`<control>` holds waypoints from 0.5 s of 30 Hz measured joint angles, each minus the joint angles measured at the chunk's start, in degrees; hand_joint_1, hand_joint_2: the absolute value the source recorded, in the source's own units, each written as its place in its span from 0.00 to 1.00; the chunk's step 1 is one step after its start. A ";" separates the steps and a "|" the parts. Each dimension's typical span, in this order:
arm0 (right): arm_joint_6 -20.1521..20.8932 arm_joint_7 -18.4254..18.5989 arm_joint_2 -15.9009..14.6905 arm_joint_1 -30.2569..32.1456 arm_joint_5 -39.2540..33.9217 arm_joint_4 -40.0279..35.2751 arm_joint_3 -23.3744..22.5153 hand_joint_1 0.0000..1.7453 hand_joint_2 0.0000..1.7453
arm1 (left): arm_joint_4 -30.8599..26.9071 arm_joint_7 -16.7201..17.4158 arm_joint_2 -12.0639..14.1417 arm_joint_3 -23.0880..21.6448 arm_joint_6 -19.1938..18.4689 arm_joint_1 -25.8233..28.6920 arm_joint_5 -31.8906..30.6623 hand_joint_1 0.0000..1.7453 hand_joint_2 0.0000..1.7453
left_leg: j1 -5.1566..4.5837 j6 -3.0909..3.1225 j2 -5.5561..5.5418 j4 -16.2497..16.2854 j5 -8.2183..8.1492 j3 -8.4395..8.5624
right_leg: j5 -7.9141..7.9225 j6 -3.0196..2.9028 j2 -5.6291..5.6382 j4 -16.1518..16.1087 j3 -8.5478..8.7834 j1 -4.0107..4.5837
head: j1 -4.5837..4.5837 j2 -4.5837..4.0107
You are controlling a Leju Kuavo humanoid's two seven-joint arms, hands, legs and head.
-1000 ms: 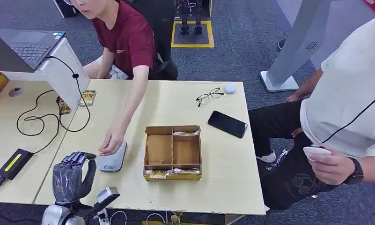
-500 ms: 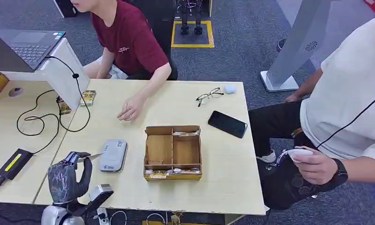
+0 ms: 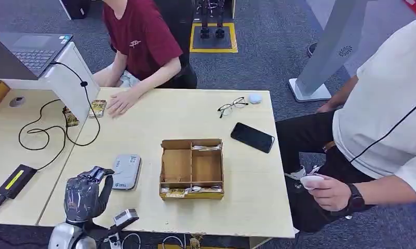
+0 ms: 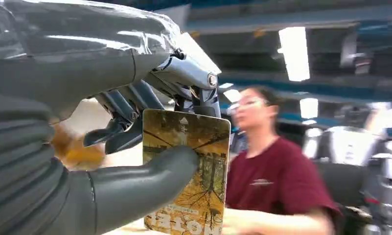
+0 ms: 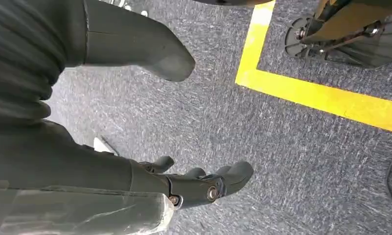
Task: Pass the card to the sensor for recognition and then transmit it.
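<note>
**What sits on the worktop**

You are looking down on a pale wooden worktop (image 3: 143, 124). Near its middle sits a cardboard box (image 3: 191, 168) with open compartments, some holding small packets. Just beside the box, on its left, lies a grey card reader (image 3: 125, 171). Towards the far right corner you can see a pair of glasses (image 3: 232, 106) and a small white case (image 3: 255, 98), with a black phone (image 3: 252, 137) lying flat nearer the right edge. A person's hand (image 3: 121, 101) rests near the far left edge, beside a small yellow packet (image 3: 97, 108). On the adjoining surface to the left, a black cable (image 3: 42, 129) loops towards a black adapter (image 3: 16, 181).
</note>
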 joint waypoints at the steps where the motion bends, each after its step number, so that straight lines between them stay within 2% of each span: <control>1: 0.02 0.00 0.00 -0.01 0.00 0.00 0.00 0.00 1.00 | 0.00 -0.40 -0.75 1.06 0.00 -0.28 -0.59 1.00 1.00 | 0.00 0.00 0.01 0.00 0.00 0.01 | 0.00 0.00 0.01 0.00 0.00 0.00 | 0.00 0.00; 7: 0.02 0.00 0.00 -0.02 0.00 0.00 0.00 0.00 1.00 | 0.00 -0.81 -2.54 4.20 0.00 -0.82 -1.20 1.00 1.00 | 0.01 0.00 0.00 0.00 0.00 0.01 | 0.00 -0.01 0.01 0.01 -0.02 0.01 | -0.02 0.00; 10: 0.04 0.00 0.00 -0.05 0.02 0.00 0.00 0.00 1.00 | 0.07 -2.78 -3.48 5.73 0.00 -1.19 -3.06 1.00 1.00 | 0.00 0.00 0.00 0.00 0.00 -0.01 | 0.00 -0.01 0.00 0.00 -0.01 0.00 | 0.00 0.00; 15: 0.11 0.35 0.00 -0.05 0.72 -0.02 0.00 0.00 1.00 | 2.45 -3.96 -5.82 11.39 0.00 -3.74 -7.91 1.00 1.00 | -0.01 0.00 0.00 0.00 0.00 -0.01 | 0.00 0.00 0.01 0.00 -0.01 0.00 | 0.00 0.00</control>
